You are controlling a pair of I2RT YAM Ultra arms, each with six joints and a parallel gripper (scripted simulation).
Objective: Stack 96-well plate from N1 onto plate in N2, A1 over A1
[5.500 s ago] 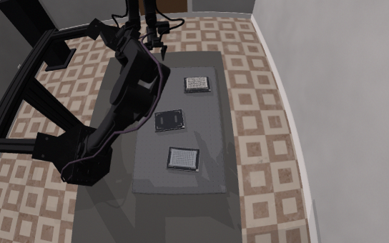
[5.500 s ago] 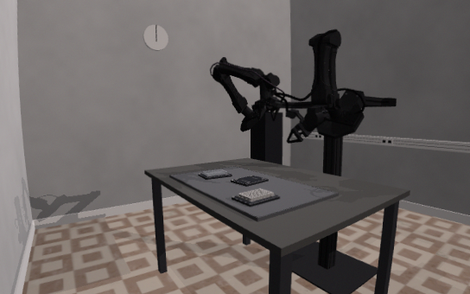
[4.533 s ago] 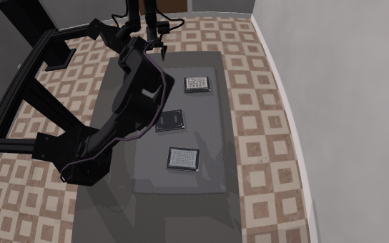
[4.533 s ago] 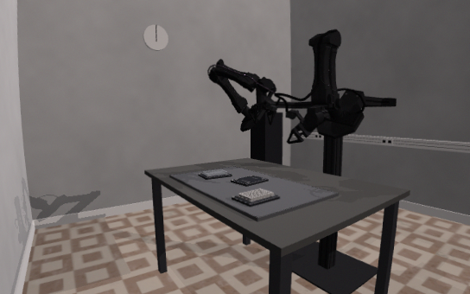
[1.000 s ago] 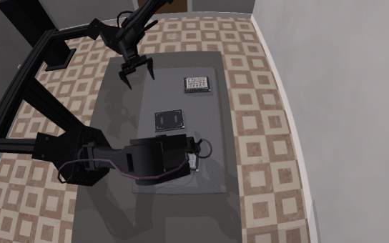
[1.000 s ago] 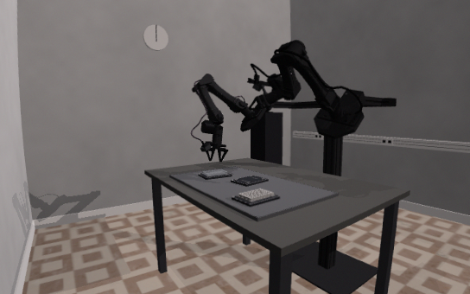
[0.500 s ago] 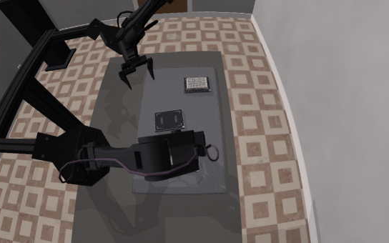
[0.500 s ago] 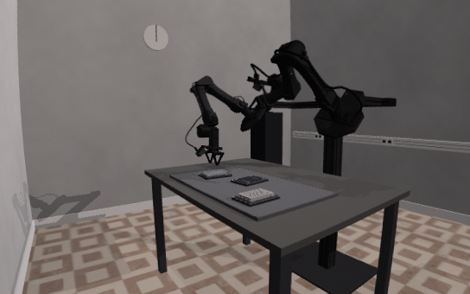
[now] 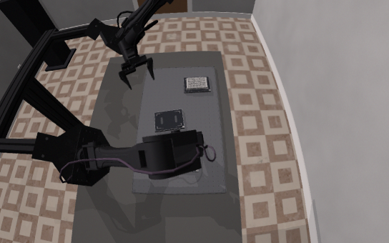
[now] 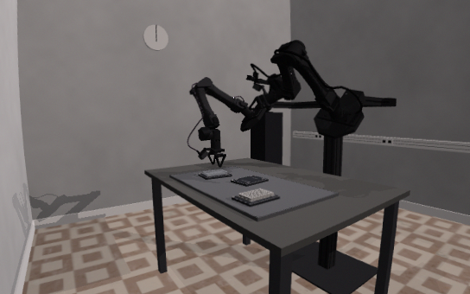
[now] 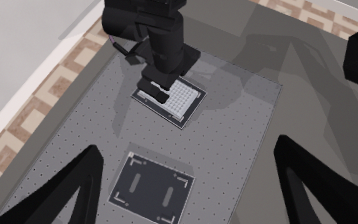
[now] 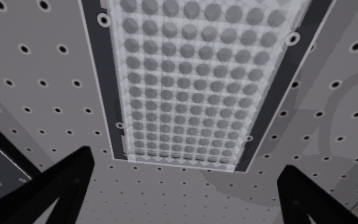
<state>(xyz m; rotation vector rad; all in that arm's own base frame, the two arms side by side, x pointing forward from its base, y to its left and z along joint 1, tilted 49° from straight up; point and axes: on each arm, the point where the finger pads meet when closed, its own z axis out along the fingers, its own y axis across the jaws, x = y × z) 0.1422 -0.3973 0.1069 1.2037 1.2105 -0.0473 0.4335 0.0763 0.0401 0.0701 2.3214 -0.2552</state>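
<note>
The 96-well plate in N1 (image 12: 195,80) is clear with grey wells and sits in its black nest. It also shows in the left wrist view (image 11: 181,98) and in the exterior view (image 10: 214,174). My right gripper (image 12: 186,162) is open and hangs low over this plate, fingers spread wide and empty; it also shows in the exterior view (image 10: 217,159). In the top view the right arm (image 9: 168,151) hides this plate. The other plate (image 9: 197,84) sits flat in N2, also visible in the exterior view (image 10: 256,196). My left gripper (image 9: 137,73) is open, empty and high above the table's back edge.
An empty black nest (image 9: 169,119) lies on the grey perforated mat between the two plates; it also shows in the left wrist view (image 11: 152,189). The black gantry frame (image 9: 21,89) stands on the arms' side of the table.
</note>
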